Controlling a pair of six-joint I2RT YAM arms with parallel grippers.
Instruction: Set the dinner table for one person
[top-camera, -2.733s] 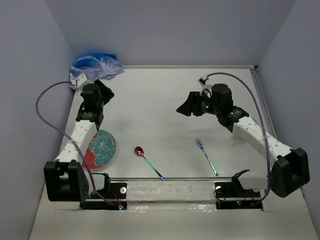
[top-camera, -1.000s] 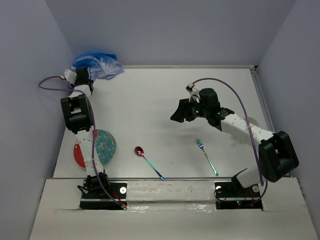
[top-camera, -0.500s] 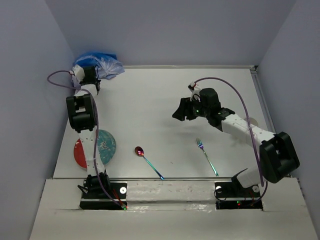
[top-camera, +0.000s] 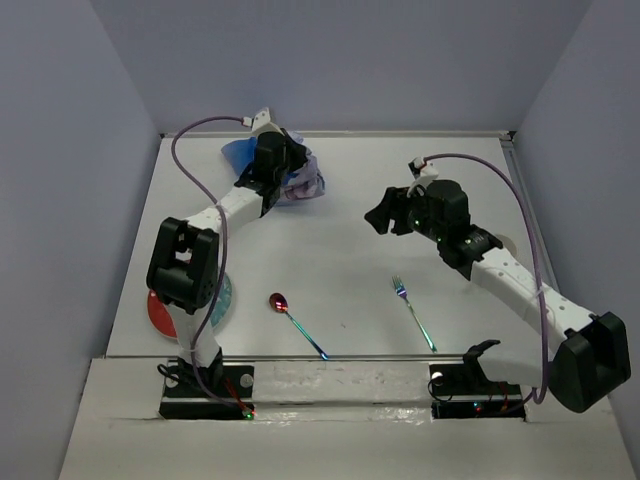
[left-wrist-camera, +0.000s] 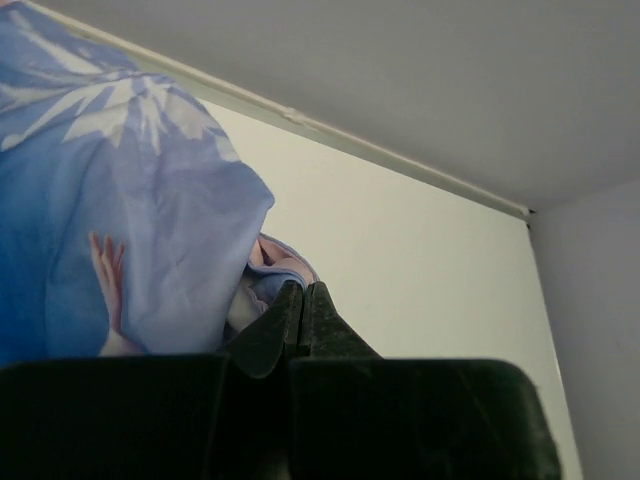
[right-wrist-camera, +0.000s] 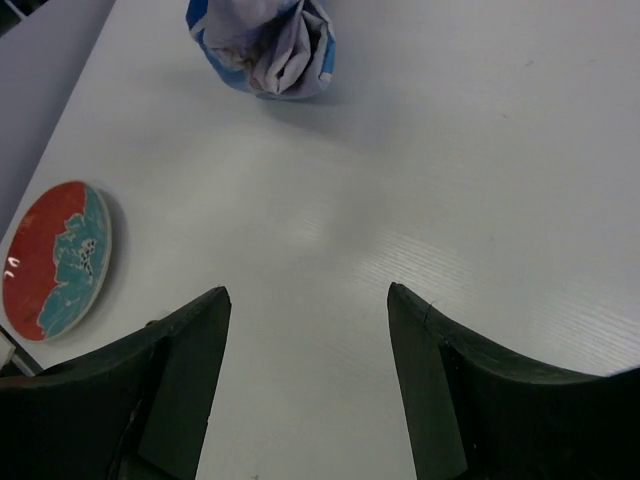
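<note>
No writing, label, brand or number can be read anywhere.

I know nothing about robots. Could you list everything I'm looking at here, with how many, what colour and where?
Dinner table: one, white, lies under everything.
Placemat: one, blue printed cloth, bunched up at the far left.
Plate: one, red and teal, near left edge.
Spoon: one, iridescent, near edge, left of centre.
Fork: one, iridescent, near edge, right of the spoon.
Left gripper: one, black, shut on the placemat.
Right gripper: one, black, open above the table's middle, holding nothing.
</note>
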